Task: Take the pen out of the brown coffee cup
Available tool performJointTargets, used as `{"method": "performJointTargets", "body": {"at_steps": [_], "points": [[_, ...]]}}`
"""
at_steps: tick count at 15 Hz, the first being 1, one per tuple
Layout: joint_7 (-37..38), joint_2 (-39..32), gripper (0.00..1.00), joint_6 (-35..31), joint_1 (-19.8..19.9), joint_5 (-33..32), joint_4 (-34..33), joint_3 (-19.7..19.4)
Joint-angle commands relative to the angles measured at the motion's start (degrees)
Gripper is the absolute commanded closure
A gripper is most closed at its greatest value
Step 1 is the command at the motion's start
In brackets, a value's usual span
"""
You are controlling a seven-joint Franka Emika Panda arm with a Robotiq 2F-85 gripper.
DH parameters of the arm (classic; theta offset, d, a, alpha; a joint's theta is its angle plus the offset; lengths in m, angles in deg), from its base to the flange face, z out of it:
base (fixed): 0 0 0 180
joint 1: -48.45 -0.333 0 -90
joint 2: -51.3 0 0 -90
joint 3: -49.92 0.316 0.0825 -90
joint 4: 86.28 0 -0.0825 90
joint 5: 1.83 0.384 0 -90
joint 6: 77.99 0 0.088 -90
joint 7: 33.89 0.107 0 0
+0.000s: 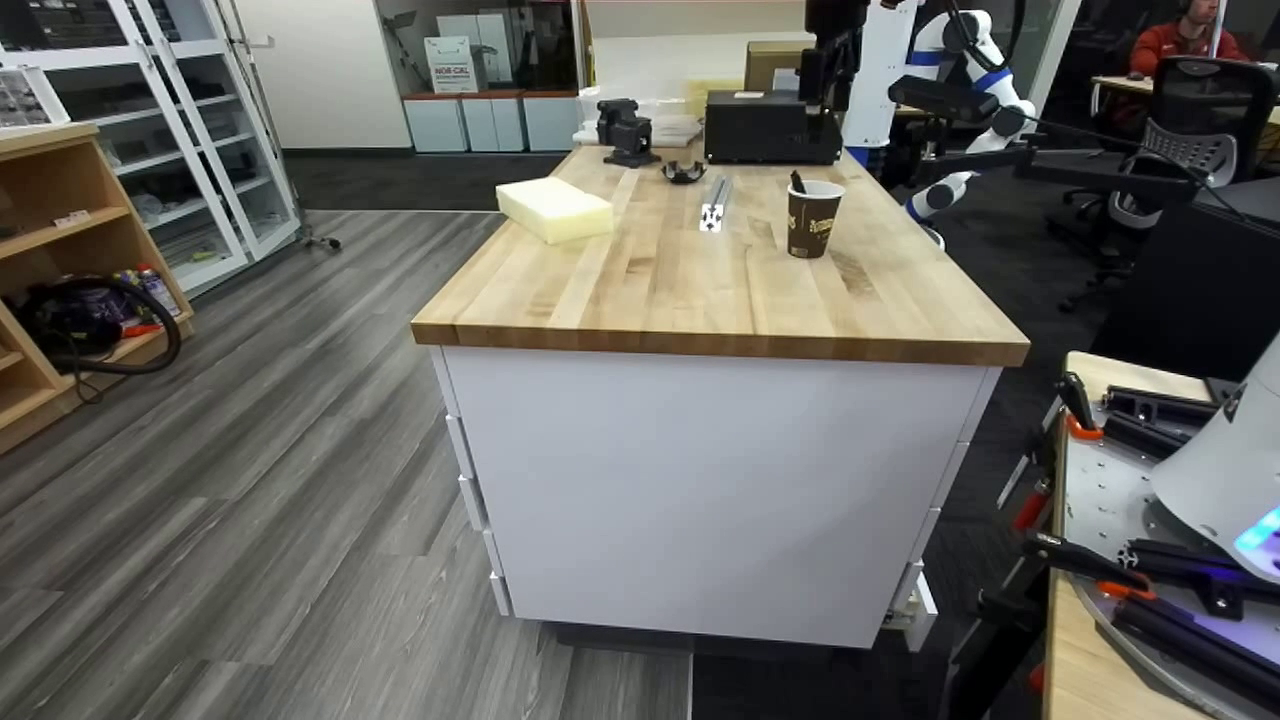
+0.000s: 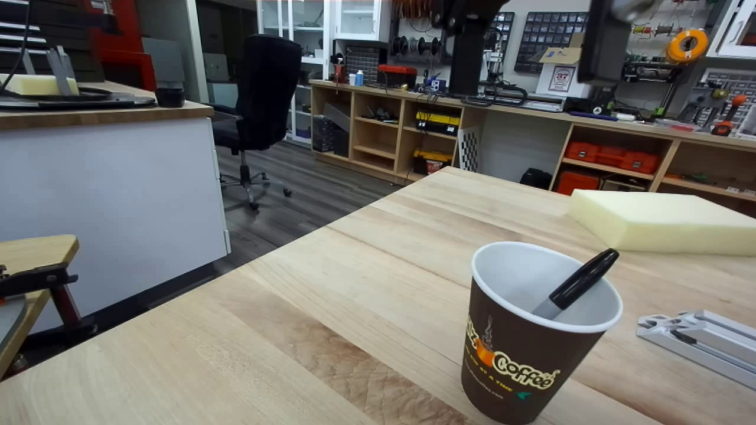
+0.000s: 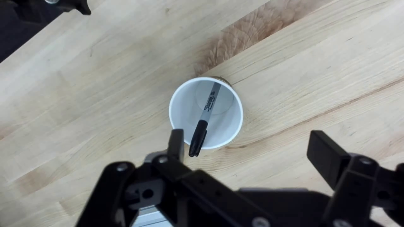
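A: Where is the pen [image 3: 204,121]?

B: Inside the brown coffee cup [image 2: 525,354], tilted across the rim, its black-capped end jutting out and its gray barrel, lettered "Sharpie," slanting down within the white interior.

A: And the robot's gripper [image 3: 251,150]?

B: Suspended over the wooden tabletop [image 2: 266,330], its fingers [image 3: 325,154] spread wide apart with nothing in their grasp.

A: Is either finger touching the pen?

B: In the wrist view, one finger appears just beside the black cap, yet in both exterior views the gripper hangs higher than cup and pen.

A: How does the cup stand?

B: Upright on the tabletop, the word "Coffee" in pale letters across its dark brown side.

A: What shares the tabletop?

B: A pale yellow block [image 1: 555,212] and a silver metal rail [image 1: 716,200] lie apart from the cup in both exterior views. In an exterior view, a black box [image 1: 760,130] stands toward the far end, near a black vise-like device [image 1: 627,135].

A: Anyone in sight?

B: A person [image 1: 1190,45] in a red top, partly visible in the background of an exterior view, beyond a black mesh office chair [image 1: 1212,95].
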Motion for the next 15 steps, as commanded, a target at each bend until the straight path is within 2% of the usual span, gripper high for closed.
{"method": "performJointTargets", "body": {"at_steps": [1, 6, 15], "points": [[-0.90, -1.76, 0.00, -3.87, -0.08, 0.13, 0.35, 0.13], [-2.26, -5.30, 0.00, -7.11, 0.99, -0.18, 0.29, -0.62], [-10.13, -10.20, 0.00, -11.98, 3.95, 1.12, -1.86, -1.79]]}}
